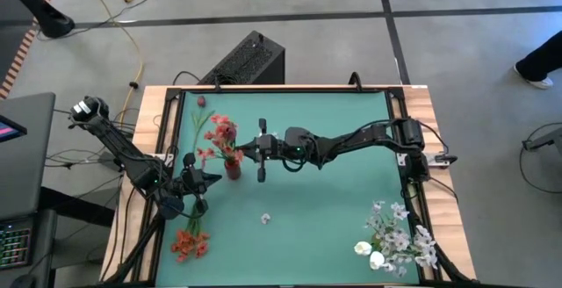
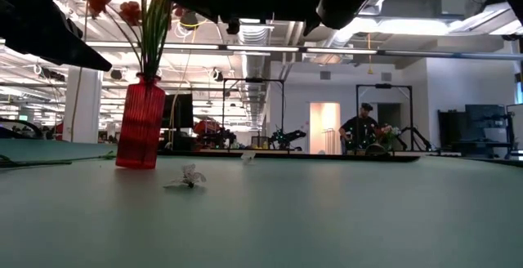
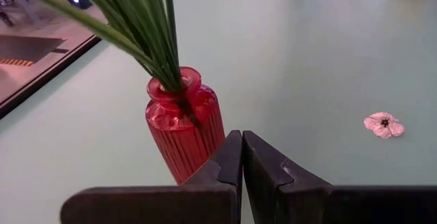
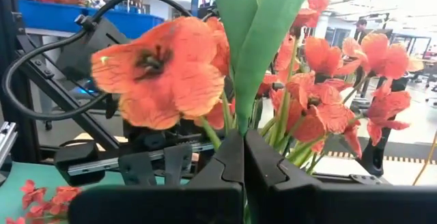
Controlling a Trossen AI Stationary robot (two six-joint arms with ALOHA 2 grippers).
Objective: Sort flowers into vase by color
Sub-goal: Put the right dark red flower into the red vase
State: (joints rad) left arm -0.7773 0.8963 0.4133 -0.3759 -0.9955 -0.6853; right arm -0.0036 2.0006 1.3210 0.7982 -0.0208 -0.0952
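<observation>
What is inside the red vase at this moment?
The red vase holds a bunch of green stems entering its neck, topped by orange-red flowers. The stems' lower ends are hidden inside the ribbed glass, so any water or filler cannot be seen.

Looked like a big open-plan robotics lab or industrial workspace. My green-topped table [image 1: 334,200] sat in a wood frame on a grey concrete floor [image 1: 457,42], yellow cable [image 1: 136,51] trailing across it. Beyond the table: exposed ceiling ducts [image 2: 278,35], strip lights, white columns [image 2: 82,104], more rigs on stands, and a person [image 2: 359,129] at a far station.
</observation>
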